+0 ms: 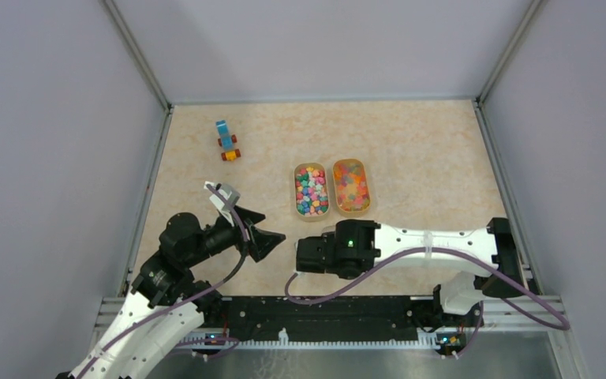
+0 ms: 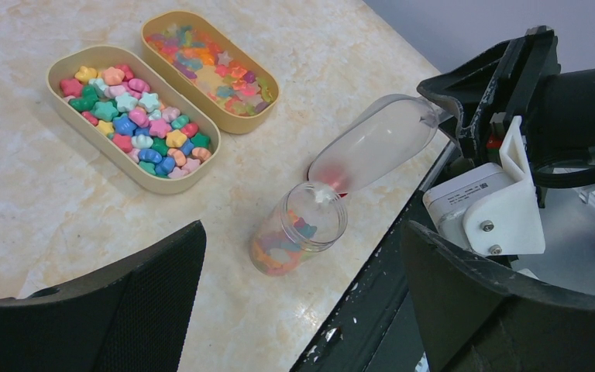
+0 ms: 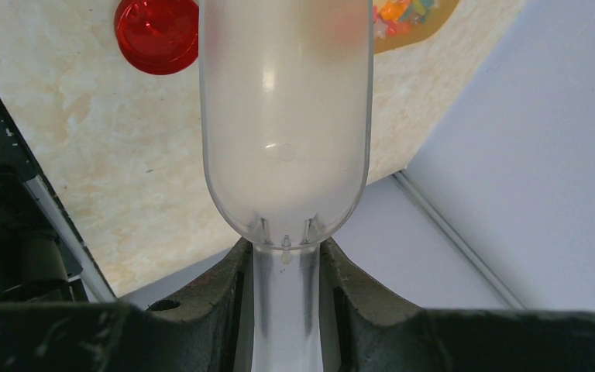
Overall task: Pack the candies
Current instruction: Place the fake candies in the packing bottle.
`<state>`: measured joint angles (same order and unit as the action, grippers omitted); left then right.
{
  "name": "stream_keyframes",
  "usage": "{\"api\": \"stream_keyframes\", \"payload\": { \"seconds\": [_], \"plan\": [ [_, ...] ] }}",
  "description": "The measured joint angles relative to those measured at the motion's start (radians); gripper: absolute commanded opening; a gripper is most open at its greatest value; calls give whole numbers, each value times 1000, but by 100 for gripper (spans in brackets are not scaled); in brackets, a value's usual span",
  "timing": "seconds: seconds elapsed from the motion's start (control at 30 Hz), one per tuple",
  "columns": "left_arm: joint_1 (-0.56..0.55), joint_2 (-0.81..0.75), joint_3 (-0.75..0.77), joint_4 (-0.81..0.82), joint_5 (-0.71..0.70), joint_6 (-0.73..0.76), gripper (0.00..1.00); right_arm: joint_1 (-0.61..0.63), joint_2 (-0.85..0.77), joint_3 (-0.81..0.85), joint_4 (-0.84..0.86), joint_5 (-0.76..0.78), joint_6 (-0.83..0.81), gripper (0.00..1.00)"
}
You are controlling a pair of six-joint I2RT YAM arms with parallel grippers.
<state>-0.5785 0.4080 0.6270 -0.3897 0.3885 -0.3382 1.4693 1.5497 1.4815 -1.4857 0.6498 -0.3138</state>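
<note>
The right gripper (image 3: 285, 267) is pinched on the stem handle of a clear plastic scoop (image 3: 285, 116). The rounded bowl is tilted at the mouth of a clear round jar (image 2: 298, 229), frame centre, part-filled with small multicoloured candies (image 2: 279, 252). The left gripper (image 1: 267, 233) is spread wide, holding nothing. Upper left: two tan oblong trays (image 2: 166, 186), both full of candies.

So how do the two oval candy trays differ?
The left tray holds opaque candies, chunky, in pink, blue, green and white. The right tray holds translucent candies, mostly orange, yellow and red. The left tray's pieces also look bigger than the right tray's. Shared: both are tan ovals of the same shape, uncovered, well filled and lying side by side.
</note>
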Motion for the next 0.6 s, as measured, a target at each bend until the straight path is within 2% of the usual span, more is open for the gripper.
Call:
{"api": "stream_keyframes", "payload": {
  "seconds": [0.4, 0.6],
  "plan": [
    [0, 0, 0, 0, 10, 0, 99, 25, -1, 27, 10, 56, -8, 0],
    [0, 5, 0, 1, 39, 0, 99, 26, -114, -13, 189, -20, -43, 0]
  ]
}}
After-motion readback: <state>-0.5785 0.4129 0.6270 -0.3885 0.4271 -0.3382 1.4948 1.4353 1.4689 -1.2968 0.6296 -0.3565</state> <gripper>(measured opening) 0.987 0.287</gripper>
